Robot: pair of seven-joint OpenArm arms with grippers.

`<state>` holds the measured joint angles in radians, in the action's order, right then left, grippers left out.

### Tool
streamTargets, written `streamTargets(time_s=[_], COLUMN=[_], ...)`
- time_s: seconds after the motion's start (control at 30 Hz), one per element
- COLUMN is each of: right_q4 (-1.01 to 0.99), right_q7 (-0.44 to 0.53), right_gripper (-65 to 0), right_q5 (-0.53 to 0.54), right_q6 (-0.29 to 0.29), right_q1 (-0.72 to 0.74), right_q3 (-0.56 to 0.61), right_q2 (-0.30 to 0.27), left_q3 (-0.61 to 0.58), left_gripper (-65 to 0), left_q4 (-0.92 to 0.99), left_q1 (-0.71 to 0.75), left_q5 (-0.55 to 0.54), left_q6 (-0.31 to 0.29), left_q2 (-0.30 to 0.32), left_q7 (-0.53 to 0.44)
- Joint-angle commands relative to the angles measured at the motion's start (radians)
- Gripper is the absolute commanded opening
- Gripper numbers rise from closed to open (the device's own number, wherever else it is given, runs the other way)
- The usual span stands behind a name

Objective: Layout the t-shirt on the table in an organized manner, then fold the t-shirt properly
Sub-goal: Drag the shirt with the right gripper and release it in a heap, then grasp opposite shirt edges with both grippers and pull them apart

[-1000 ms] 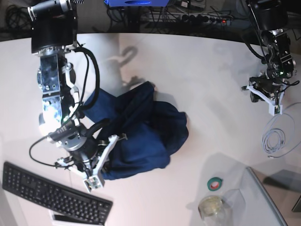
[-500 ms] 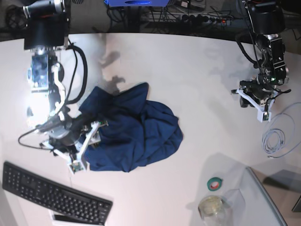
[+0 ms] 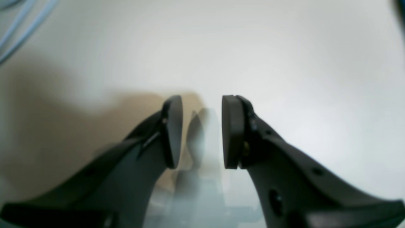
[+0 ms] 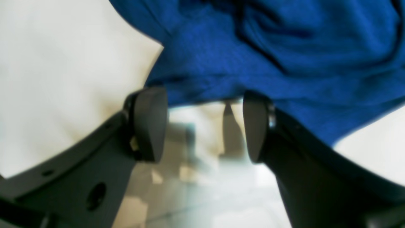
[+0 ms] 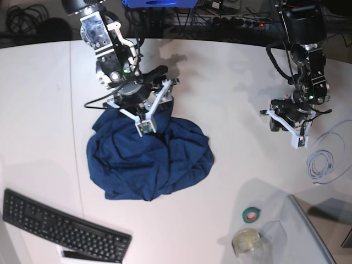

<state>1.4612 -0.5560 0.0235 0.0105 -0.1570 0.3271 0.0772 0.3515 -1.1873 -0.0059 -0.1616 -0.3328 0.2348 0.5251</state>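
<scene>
The dark navy t-shirt lies in a crumpled heap on the white table, left of centre. My right gripper hangs over the shirt's far edge. In the right wrist view this gripper is open, with only bare table between the pads, and the t-shirt starts right at the fingertips. My left gripper is far off to the right, away from the cloth. In the left wrist view it stands open over bare table, holding nothing.
A black keyboard lies at the near left. A green tape roll, a glass jar and a clear panel sit at the near right. A coiled pale cable lies right of the left gripper, also visible as cable.
My right gripper has left the shirt's near-left edge and swung to its far edge, jaws now apart. The shirt has dropped into a flatter heap. My left gripper drifted slightly left.
</scene>
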Motion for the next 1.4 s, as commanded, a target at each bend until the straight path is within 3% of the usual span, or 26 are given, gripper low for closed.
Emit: streamTargets(time_s=[0.0,0.33,0.37,0.47,0.5,0.67,0.8,0.87,1.0,1.2,1.37], right_q4=[0.003,-0.164,-0.164,-0.101,-0.052,0.25,0.404,0.415,0.416,0.418,0.418], right_q7=[0.035,0.064,0.078,0.095,0.09,0.007,-0.012,-0.011,-0.006,-0.006,-0.005], right_gripper=[-29.0,-30.8,-35.0,-60.2,-65.0,-64.4,-64.4,-64.4,-64.4,-64.4,-64.4], right_q5=[0.006,0.006,0.006,0.006,0.006,0.006,0.006,0.006,0.006,0.006,0.005], right_q6=[0.003,0.003,0.003,0.003,0.003,0.003,0.01,0.012,0.012,0.012,0.012], right_q1=[0.017,0.089,0.084,0.04,0.015,-0.128,-0.212,-0.223,-0.224,-0.221,-0.217], right_q3=[0.004,0.004,0.004,0.004,0.004,-0.004,-0.119,-0.182,-0.27,-0.336,-0.374], right_q2=[0.019,0.037,0.036,0.02,0.005,-0.109,-0.162,-0.182,-0.187,-0.188,-0.19], left_q3=[0.005,0.005,0.005,0.007,0.007,0.007,0.004,-0.055,-0.237,-0.366,-0.49], left_gripper=[-44.3,-44.3,-44.3,-44.3,-44.3,-44.3,-44.8,-44.8,-43.9,-43.9,-44.1], left_q4=[-0.021,-0.015,-0.015,-0.021,-0.019,-0.021,-0.022,-0.024,-0.081,-0.148,-0.078], left_q1=[-0.009,-0.003,0.004,0.01,0.01,0.011,0.013,0.013,0.013,0.004,-0.032], left_q5=[-0.005,-0.005,-0.005,-0.005,-0.005,-0.005,-0.008,-0.013,-0.014,-0.014,-0.016], left_q6=[0.007,0.005,0.005,0.005,0.005,0.005,0.005,0.005,0.008,0.007,0.007], left_q2=[0.013,0.016,0.016,0.016,0.016,0.016,0.005,-0.012,-0.038,-0.139,-0.19], left_q7=[-0.016,-0.016,-0.016,-0.016,-0.016,-0.016,-0.015,-0.013,-0.015,-0.01,-0.016])
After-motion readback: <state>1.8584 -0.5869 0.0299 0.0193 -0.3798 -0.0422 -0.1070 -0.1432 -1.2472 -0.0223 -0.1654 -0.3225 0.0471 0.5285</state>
